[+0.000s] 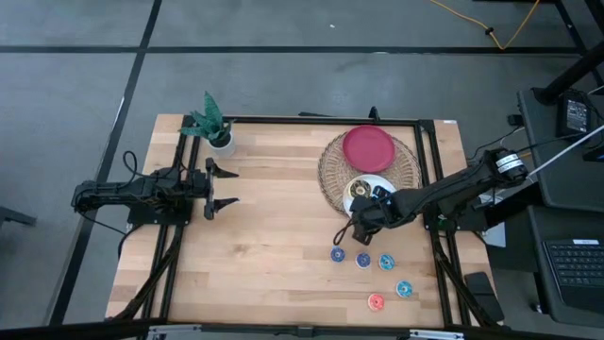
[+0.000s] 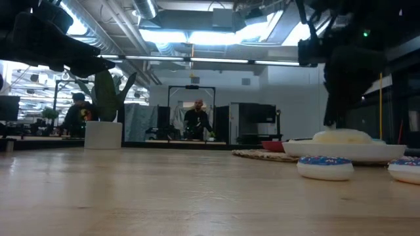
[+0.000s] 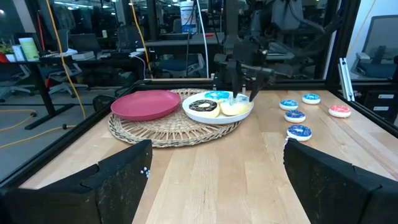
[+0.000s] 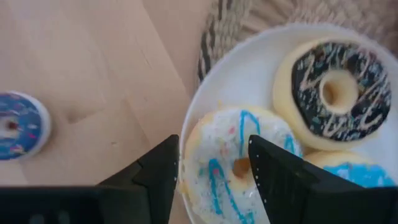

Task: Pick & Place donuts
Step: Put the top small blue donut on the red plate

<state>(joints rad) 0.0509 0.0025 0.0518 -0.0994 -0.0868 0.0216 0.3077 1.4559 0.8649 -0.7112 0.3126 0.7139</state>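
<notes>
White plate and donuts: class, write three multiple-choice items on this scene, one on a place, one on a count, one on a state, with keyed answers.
1. Where does the white plate sit?
A. on the woven mat
B. beside the plant
C. on the floor

2. How many small donuts lie on the bare table?
A. three
B. five
C. eight

3. How is the right gripper?
A. shut on a plate
B. out of sight
C. open over the white-iced donut

Answers: 1 A, the plate rests on the mat. 2 B, four blue and one pink. 3 C, fingers spread above it.

Bright ceiling strip lights (image 2: 197, 36) flare overhead in the low view, silhouetting both arms. The wrist close-up is soft and blurry. Table (image 1: 274, 236) evenly lit, faint shadows.
</notes>
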